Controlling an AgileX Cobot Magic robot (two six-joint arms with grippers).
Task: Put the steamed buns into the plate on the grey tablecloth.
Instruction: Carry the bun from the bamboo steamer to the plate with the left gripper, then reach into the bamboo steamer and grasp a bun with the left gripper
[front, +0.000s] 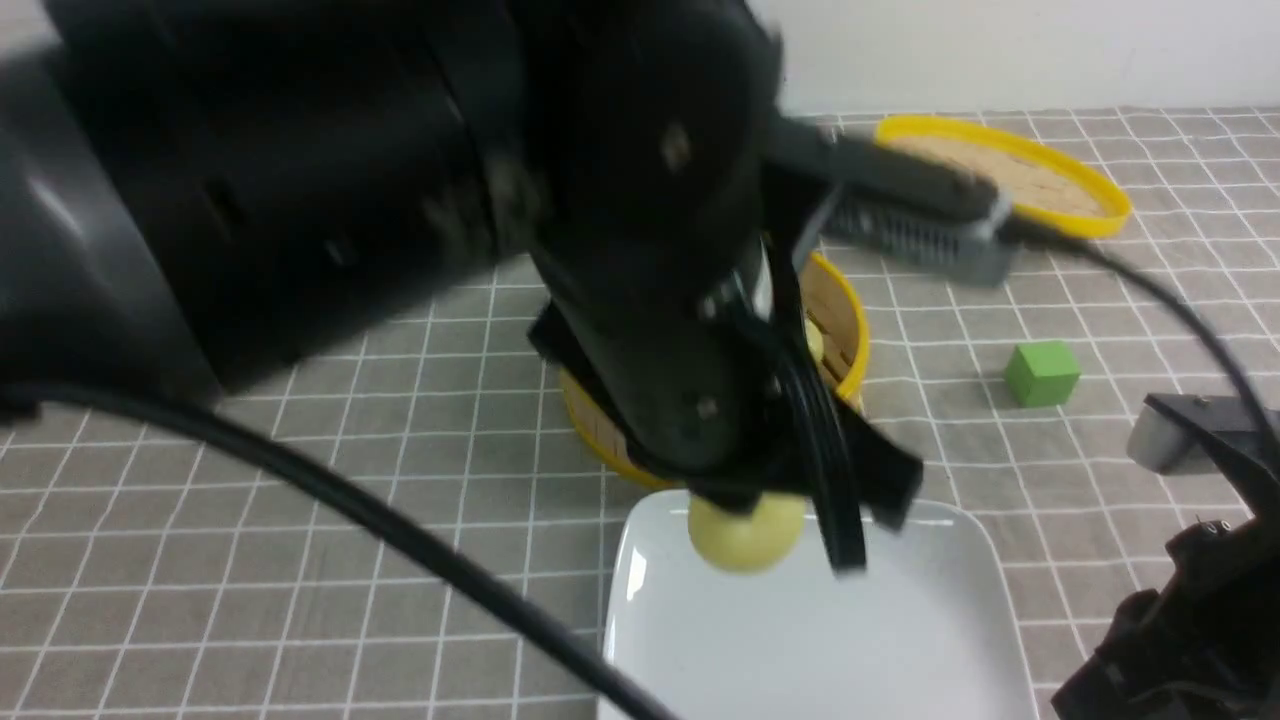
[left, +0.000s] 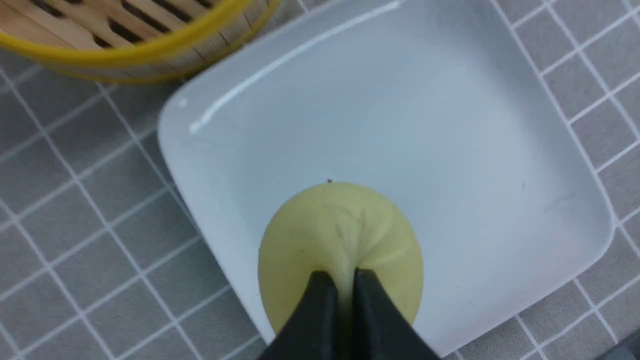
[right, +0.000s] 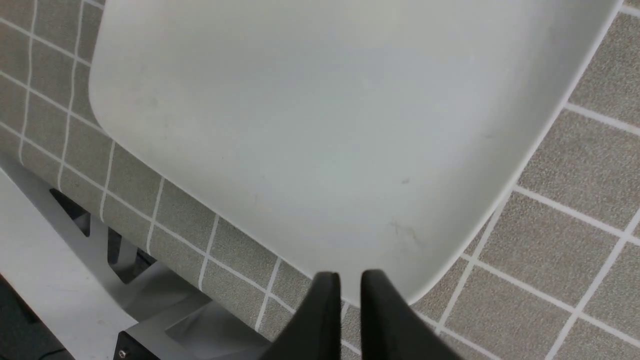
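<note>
My left gripper (front: 748, 498) is shut on a pale yellow steamed bun (front: 745, 542), pinching a fold of its top. In the left wrist view the gripper (left: 345, 278) holds the bun (left: 340, 230) over one edge of the white square plate (left: 450, 125). The plate (front: 800, 650) lies on the grey tablecloth (front: 300, 560) at the front centre, with nothing else in it. Another yellow bun (front: 815, 340) peeks out of the steamer basket behind my arm. My right gripper (right: 350, 280) hovers by a plate (right: 325, 125) corner, fingertips almost together, nothing between them.
The yellow-rimmed bamboo steamer basket (front: 848, 330) stands just behind the plate. Its lid (front: 1010, 180) lies at the back right. A green cube (front: 1042, 373) sits right of the basket. The right arm (front: 1180, 620) fills the lower right corner. The table's near edge (right: 50, 240) is below the plate.
</note>
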